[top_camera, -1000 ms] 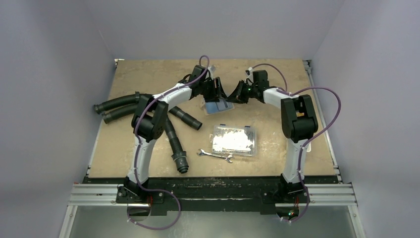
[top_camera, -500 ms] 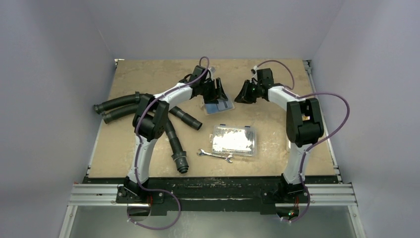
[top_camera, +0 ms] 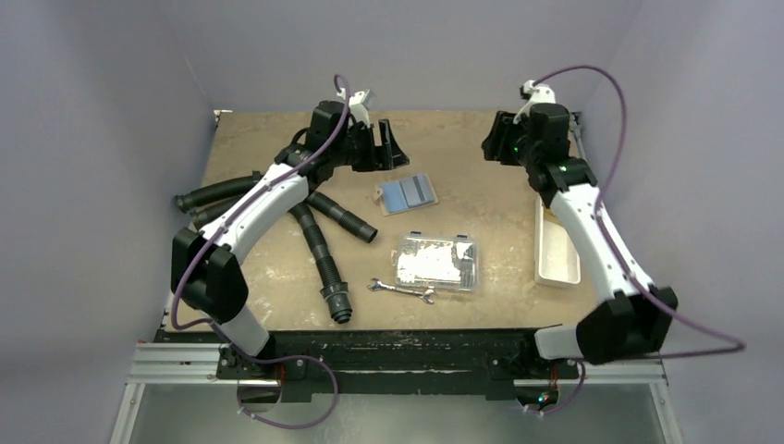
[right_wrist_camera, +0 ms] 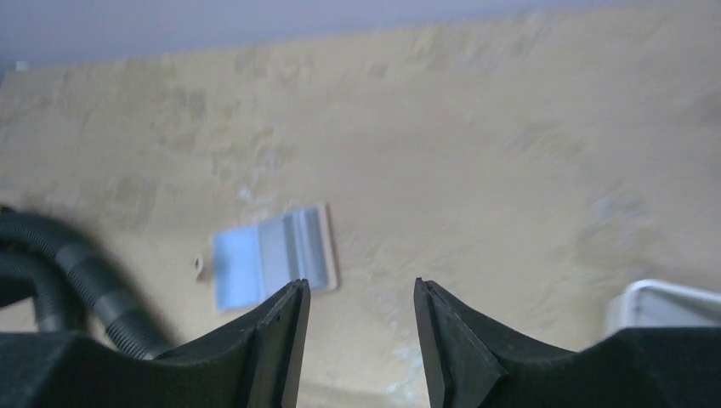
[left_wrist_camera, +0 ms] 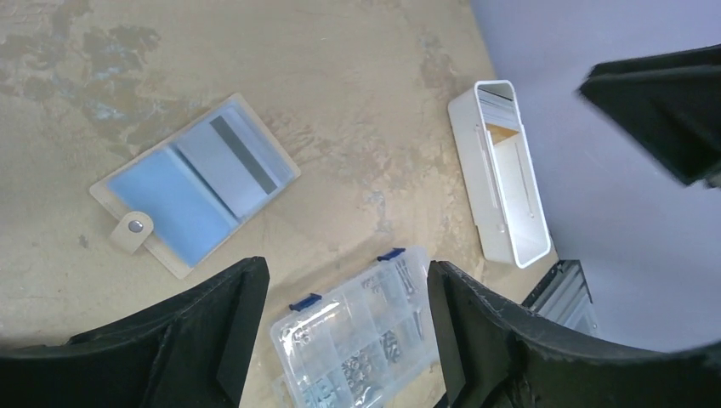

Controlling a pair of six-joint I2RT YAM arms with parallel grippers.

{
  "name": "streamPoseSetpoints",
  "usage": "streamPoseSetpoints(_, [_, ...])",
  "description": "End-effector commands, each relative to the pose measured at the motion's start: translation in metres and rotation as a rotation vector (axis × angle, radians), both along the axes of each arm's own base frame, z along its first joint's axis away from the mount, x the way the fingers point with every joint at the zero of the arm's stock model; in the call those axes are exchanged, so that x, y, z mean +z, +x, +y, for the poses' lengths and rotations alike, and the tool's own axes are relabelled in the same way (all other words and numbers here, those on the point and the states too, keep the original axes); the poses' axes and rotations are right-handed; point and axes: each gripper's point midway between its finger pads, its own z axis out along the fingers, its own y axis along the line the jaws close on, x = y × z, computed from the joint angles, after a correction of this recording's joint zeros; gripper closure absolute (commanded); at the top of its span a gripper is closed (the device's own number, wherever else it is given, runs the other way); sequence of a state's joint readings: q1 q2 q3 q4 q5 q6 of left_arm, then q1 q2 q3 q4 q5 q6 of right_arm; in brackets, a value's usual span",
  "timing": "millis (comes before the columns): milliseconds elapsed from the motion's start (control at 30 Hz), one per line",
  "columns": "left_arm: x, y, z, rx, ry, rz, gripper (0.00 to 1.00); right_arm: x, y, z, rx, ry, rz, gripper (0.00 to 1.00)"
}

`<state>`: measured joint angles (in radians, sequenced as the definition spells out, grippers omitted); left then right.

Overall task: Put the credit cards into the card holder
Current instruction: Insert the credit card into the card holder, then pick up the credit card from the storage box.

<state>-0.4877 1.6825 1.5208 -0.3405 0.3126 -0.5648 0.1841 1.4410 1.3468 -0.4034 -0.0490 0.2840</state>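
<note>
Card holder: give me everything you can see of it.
The card holder lies open and flat on the table, slightly askew to its edges. A tan, leather-like border frames two clear-looking pockets: one shows a light-blue card, the other a grey-blue card with a dark stripe. A short tan tab with a metal snap sticks out at the light-blue end. Only the table touches it.

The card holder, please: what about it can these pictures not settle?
- Left wrist: how many credit cards fill the open card holder; layers overlap flat.
- Right wrist: blurred, and the right gripper covers its near edge.
- Top external: too small to separate cards from sleeves.
</note>
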Motion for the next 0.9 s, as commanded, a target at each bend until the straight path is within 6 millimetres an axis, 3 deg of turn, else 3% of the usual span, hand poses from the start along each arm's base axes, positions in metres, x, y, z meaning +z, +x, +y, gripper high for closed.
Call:
streamPoseSetpoints(0, [-0.003, -0.018, -0.009, -0.056, -0.064, 0.018, 0.26, 0.075, -0.022, -0.056, -0.166, -0.214, -0.231, 0.43])
streamPoseSetpoints(100, [-0.003, -0.022, -0.012, -0.062, -0.086, 0.036, 0.26, 0.101, -0.040, -0.087, -0.250, -0.361, -0.338, 0.40])
streamPoseSetpoints(167, [-0.004, -0.024, -0.014, -0.070, -0.103, 0.047, 0.26, 0.113, -0.052, -0.115, -0.357, -0.455, -0.402, 0.31])
streamPoseSetpoints(233, [-0.005, -0.027, -0.016, -0.078, -0.124, 0.064, 0.26, 0.095, -0.059, -0.129, -0.306, -0.561, -0.407, 0.26])
streamPoseSetpoints(300, [-0.005, -0.030, -0.020, -0.093, -0.146, 0.078, 0.26, 0.084, -0.066, -0.137, -0.171, -0.740, -0.440, 0.30])
streamPoseSetpoints(367, [-0.004, -0.034, -0.025, -0.109, -0.161, 0.083, 0.26, 0.082, -0.070, -0.162, -0.200, -0.811, -0.468, 0.29])
streamPoseSetpoints(533, [0.003, -0.037, -0.025, -0.120, -0.165, 0.069, 0.26, 0.030, -0.073, -0.208, -0.114, -0.915, -0.313, 0.27])
streamPoseSetpoints(733, [0.004, -0.041, -0.029, -0.138, -0.166, 0.070, 0.26, -0.015, -0.078, -0.229, 0.062, -0.986, -0.223, 0.13])
streamPoseSetpoints(867, [0.000, -0.043, -0.033, -0.156, -0.181, 0.092, 0.26, -0.063, -0.087, -0.238, 0.267, -0.990, -0.086, 0.13])
